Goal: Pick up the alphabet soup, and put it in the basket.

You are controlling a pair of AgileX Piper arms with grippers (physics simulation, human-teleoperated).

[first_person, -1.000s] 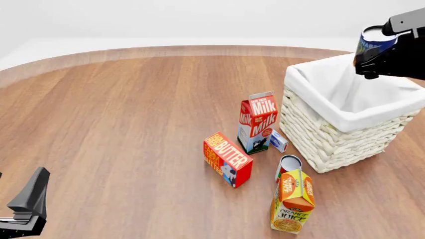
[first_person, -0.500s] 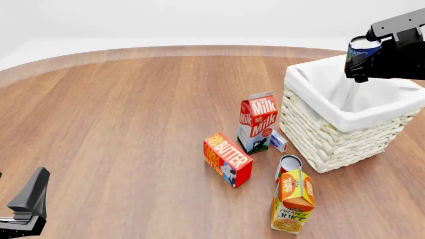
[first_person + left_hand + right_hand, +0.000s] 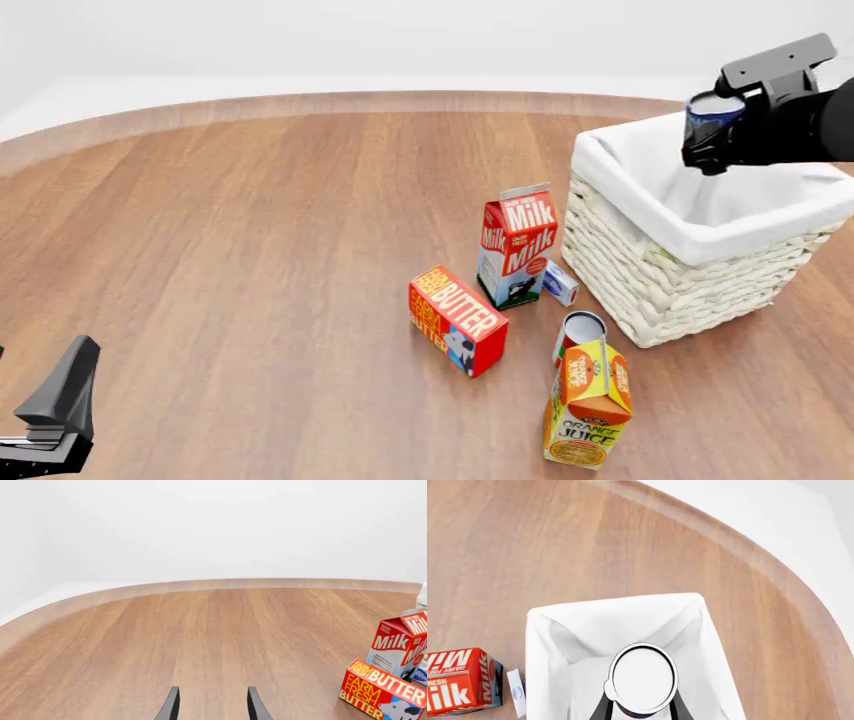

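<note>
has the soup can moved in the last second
Yes. Held by the right gripper, the alphabet soup has shifted left in the front view, from past the basket edge to over its liner.

I work in a bare simulated test scene, not any lived-in room. Under me lies a round-cornered wooden table [image 3: 267, 230] with clean plank grain and a paler edge band, and beyond its rim I see only a flat, featureless white backdrop with no walls, windows or furniture. Everything has the smooth, evenly lit look of a computer render. The goods set out are groceries: a milk carton [image 3: 515, 245], a farm fresh butter box [image 3: 457, 319], an orange juice carton [image 3: 589, 403], and a cream wicker basket [image 3: 667, 280] with a white cloth liner, like a pantry staged for a trial.
</note>
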